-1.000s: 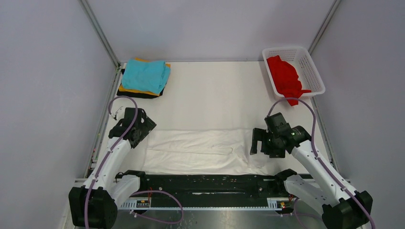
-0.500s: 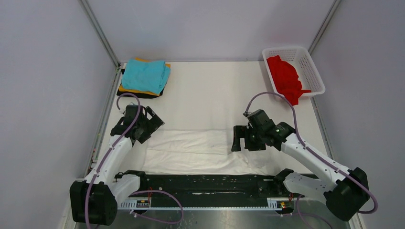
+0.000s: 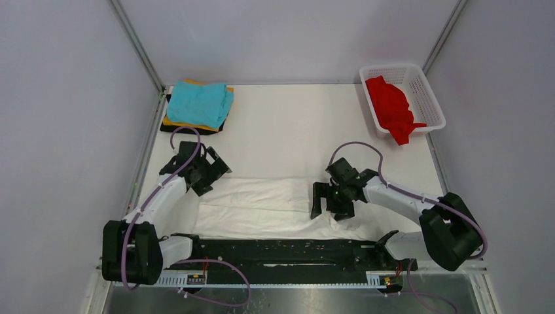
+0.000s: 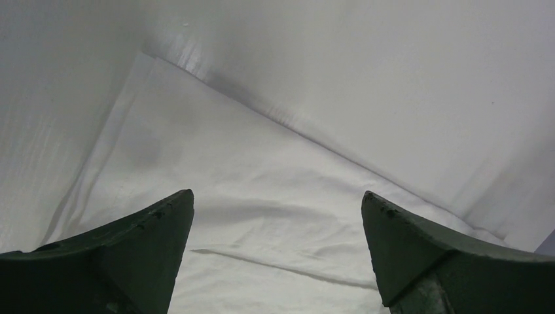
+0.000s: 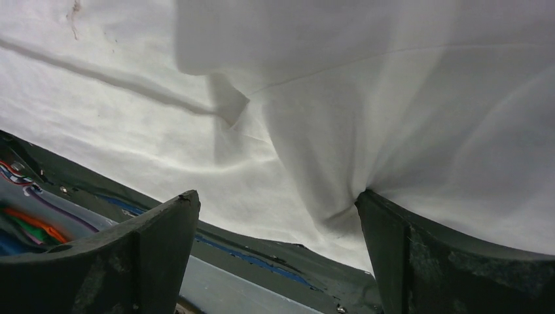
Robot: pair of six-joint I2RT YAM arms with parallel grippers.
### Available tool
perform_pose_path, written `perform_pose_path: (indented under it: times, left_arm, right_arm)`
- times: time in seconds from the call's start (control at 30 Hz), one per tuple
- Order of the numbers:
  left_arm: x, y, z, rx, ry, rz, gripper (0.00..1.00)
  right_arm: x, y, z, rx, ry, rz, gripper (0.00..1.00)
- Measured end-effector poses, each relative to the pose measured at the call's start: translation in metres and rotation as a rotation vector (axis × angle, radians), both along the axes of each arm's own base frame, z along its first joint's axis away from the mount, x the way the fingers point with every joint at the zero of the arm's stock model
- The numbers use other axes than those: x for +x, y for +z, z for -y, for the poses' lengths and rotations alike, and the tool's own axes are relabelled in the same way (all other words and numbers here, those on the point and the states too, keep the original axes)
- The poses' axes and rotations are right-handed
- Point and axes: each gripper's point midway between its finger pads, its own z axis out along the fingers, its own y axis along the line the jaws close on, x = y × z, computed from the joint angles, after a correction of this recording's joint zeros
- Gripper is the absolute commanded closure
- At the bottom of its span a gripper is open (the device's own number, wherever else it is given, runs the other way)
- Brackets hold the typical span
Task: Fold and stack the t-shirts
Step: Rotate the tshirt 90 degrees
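Note:
The large white t-shirt lies folded into a long band across the near middle of the table. My left gripper is open and empty over its far left corner; in the left wrist view the shirt lies flat between the fingers. My right gripper is open over the shirt's right part; in the right wrist view white cloth bunches against the right finger. A folded teal shirt tops an orange one and a black one. A red shirt lies crumpled in the basket.
The white mesh basket stands at the far right corner, with the red shirt hanging over its near rim. A black rail runs along the near table edge, also in the right wrist view. Grey walls close in both sides and the back.
My right gripper moved left and down over the white shirt's right part. My left gripper moved right to the shirt's far left corner. Both stayed open.

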Motion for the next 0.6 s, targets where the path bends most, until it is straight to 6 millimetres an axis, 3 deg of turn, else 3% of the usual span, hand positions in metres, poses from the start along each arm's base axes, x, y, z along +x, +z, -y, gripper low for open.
perform_pose_path:
  times: [0.33, 0.5, 0.6]
  left_arm:
    - [-0.004, -0.022, -0.003, 0.025, -0.007, -0.075, 0.01]
    - [-0.016, -0.037, -0.006, 0.035, 0.002, -0.114, 0.01]
    - [-0.020, -0.040, -0.004, 0.021, 0.012, -0.123, 0.01]
  right_arm:
    - [0.020, -0.003, -0.004, -0.033, -0.037, -0.061, 0.01]
    - [0.070, -0.002, -0.004, -0.014, -0.148, -0.104, 0.00]
    - [0.123, 0.000, -0.006, 0.001, -0.205, -0.086, 0.01]
